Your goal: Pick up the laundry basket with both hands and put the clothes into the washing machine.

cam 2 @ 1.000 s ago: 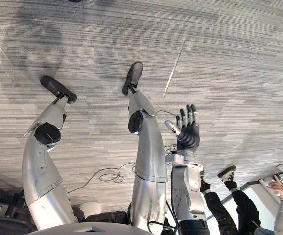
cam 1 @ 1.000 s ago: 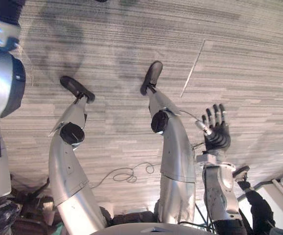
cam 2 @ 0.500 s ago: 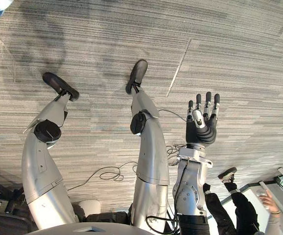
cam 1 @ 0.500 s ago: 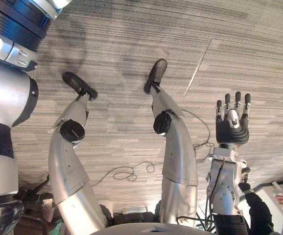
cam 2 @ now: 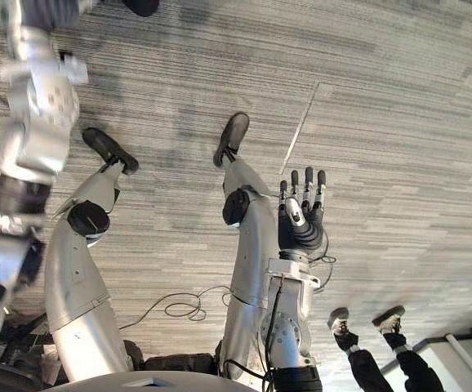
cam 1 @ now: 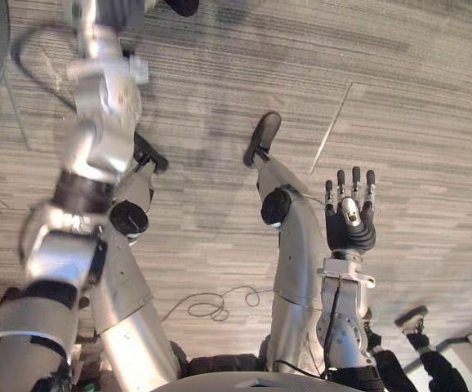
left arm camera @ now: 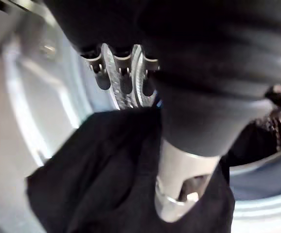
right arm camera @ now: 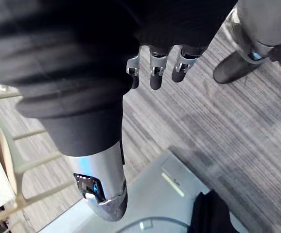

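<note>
My left hand [left arm camera: 123,77] is up at the washing machine's round opening [left arm camera: 28,102]. Its fingers and thumb reach out straight. A black garment [left arm camera: 96,174] hangs just past them over the drum's rim, with nothing curled round it. In the left eye view the left arm [cam 1: 97,139] runs blurred along the left side. My right hand [cam 1: 350,216] is held up over the floor with its palm towards me, open and empty. A cream laundry basket [right arm camera: 14,160] shows at the edge of the right wrist view.
A grey striped carpet [cam 1: 220,57] with a pale seam [cam 1: 334,131] covers the floor. A person's dark trousers and shoes [cam 2: 367,351] lie at the bottom right. The right wrist view shows a grey panel [right arm camera: 145,194] with a dark cloth [right arm camera: 211,213] on it.
My left arm has swung down and inward on the left, blurred with motion. The right hand rose, then sank a little and stayed open. The person's legs have shifted at the bottom right.
</note>
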### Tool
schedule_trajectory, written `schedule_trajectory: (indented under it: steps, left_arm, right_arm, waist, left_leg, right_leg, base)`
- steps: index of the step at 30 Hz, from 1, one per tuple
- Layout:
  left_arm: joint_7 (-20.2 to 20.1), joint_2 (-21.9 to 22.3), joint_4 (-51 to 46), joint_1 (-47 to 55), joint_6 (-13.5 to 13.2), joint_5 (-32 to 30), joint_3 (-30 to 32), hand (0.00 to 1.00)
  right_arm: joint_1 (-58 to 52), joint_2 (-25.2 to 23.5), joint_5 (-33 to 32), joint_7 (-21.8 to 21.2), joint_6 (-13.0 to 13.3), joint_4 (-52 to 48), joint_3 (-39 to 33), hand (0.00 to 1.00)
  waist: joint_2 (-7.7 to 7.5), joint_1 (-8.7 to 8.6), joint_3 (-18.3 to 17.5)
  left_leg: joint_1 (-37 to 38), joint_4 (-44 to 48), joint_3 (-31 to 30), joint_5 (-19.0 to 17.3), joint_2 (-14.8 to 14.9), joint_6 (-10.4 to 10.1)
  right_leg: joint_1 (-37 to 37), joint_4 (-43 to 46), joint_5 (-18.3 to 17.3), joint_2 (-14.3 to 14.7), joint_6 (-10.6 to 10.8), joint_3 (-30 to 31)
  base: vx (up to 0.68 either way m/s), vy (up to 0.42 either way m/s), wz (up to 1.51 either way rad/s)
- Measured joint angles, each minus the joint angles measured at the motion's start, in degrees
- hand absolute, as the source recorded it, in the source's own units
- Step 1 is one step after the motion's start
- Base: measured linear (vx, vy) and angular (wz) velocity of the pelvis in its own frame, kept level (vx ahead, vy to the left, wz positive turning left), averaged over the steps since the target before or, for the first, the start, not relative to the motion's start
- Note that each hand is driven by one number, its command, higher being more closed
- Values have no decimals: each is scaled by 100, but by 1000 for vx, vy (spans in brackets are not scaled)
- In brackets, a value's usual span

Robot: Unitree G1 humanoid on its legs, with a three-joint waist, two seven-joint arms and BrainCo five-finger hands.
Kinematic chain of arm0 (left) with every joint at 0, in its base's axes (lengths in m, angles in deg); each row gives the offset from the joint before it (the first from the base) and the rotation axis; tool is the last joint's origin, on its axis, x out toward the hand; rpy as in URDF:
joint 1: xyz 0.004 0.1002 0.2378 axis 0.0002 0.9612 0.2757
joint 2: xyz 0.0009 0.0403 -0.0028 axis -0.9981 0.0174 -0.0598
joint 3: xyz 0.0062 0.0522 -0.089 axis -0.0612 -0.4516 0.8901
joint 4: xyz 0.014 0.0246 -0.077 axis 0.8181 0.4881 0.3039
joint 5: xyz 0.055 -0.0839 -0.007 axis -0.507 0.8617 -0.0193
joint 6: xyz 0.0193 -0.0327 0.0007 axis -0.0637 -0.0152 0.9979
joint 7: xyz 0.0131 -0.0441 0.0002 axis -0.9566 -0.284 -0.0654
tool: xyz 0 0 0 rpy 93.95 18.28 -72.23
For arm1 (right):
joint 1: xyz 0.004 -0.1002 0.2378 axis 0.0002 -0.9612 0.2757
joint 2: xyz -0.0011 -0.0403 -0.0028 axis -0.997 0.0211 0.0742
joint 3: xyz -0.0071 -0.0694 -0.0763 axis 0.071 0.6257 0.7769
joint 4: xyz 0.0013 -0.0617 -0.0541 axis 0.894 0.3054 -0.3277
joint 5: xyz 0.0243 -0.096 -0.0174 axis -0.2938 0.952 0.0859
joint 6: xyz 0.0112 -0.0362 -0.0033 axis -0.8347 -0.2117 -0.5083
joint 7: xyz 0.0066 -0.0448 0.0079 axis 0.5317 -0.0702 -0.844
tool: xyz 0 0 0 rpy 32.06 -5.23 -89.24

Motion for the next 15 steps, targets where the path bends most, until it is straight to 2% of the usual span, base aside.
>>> schedule_trajectory:
  steps: [1, 3, 4, 6, 9, 11, 12, 13, 14, 15]
  left_arm:
    - [19, 200, -230, 271, -138, 351, 182, 0]
    - [205, 978, -920, 1330, -571, 1424, 557, 0]
    - [260, 1107, -1059, 1555, -672, 1645, 587, 0]
    - [444, 1463, -1427, 2310, -1063, 2252, 461, 0]
    - [322, 1673, -1424, 3220, -1525, 2887, 26, 0]
    - [-199, 1700, -1260, 3990, -1889, 4161, -323, 0]
    - [-397, 1702, -1172, 4142, -1982, 4593, -425, 0]
    - [-894, 1726, -1074, 4352, -2063, 5815, -586, 0]
    - [-1263, 1732, -911, 4395, -2139, 6667, -726, 0]
    - [-1399, 1733, -825, 4377, -2144, 6941, -759, 0]
  right_arm:
    - [-99, -32, 64, 0, -19, -10, 1, 0]
    - [-448, -95, 149, 18, -101, 6, 127, 0]
    - [-503, -88, 251, 23, -122, 16, 160, 0]
    - [-527, -88, 717, 180, -163, 203, 212, 0]
    - [-238, -62, 1125, 531, -177, 719, -135, 0]
    - [470, 77, 1569, 1071, -402, 1551, -676, 0]
    - [706, 161, 1719, 1238, -498, 1807, -814, 0]
    - [1162, 357, 2331, 1675, -805, 2249, -1001, 0]
    - [1671, 614, 2731, 2003, -1057, 2669, -1158, 0]
    - [1950, 714, 2820, 2110, -1150, 2878, -1194, 0]
  waist:
    - [1, 25, 0]
    - [21, 102, 0]
    - [26, 110, 0]
    - [52, 163, -9]
    - [119, 245, -1]
    - [123, 303, -2]
    - [128, 334, -4]
    - [161, 401, -5]
    - [173, 456, -4]
    - [176, 468, -2]
  left_leg:
    - [24, -2, -6, 5, 1, -8]
    - [146, -51, -33, 33, -17, -51]
    - [182, -104, -35, 52, -44, -80]
    - [365, -383, -27, 142, -172, -163]
    - [726, -682, -8, 289, -295, -170]
    - [1029, -768, -3, 297, -374, -180]
    - [1104, -796, -3, 299, -411, -177]
    - [1178, -808, -29, 314, -461, -150]
    - [1196, -809, -65, 328, -525, -127]
    - [1189, -808, -92, 339, -562, -109]
  right_leg:
    - [18, 19, -16, -1, -4, 0]
    - [126, 47, -86, -9, -6, -2]
    - [153, 28, -98, -13, -25, -5]
    - [313, -120, -96, -19, -24, -22]
    - [685, -326, -51, -18, 34, -62]
    - [994, -389, -32, -51, 69, -71]
    - [1060, -381, -37, -85, 73, -79]
    - [1146, -303, -61, -154, 77, -107]
    - [1166, -167, -80, -256, 54, -158]
    - [1162, -94, -115, -315, 52, -176]
  base:
    - [-74, -62, 5]
    - [-72, -54, 7]
    - [-61, -36, 12]
    - [-67, -32, 16]
    - [-52, -25, 8]
    - [-31, -24, 4]
    - [-19, -32, 14]
    - [-8, -36, 28]
    - [-4, -30, 35]
    - [-5, -39, 45]
